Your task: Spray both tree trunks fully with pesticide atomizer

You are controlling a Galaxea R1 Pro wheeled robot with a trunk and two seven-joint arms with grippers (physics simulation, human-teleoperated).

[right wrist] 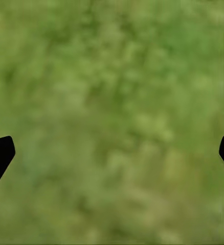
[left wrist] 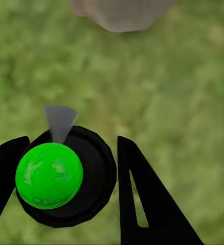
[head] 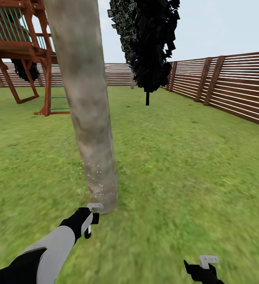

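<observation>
One of the trees, with a thick mottled grey-brown trunk [head: 90,118], rises from the grass floor [head: 176,165] just ahead of me. White specks dot the trunk near its base. My left gripper [head: 91,216] is low, right beside the trunk's foot. In the left wrist view that gripper [left wrist: 71,148] is shut on the pesticide atomizer [left wrist: 66,176], a round black body with a bright green ball and a pale grey cone pointing at the trunk base [left wrist: 122,13]. My right gripper [head: 206,263] hangs over grass at the lower right, and in its wrist view it [right wrist: 117,145] is open and holds nothing.
A red-brown wooden play frame [head: 27,51] stands at the back left. A dark cypress-like tree [head: 149,43] on a thin black stem stands behind the trunk. A brown slatted fence [head: 231,86] runs along the right and the back. Open lawn lies to the right.
</observation>
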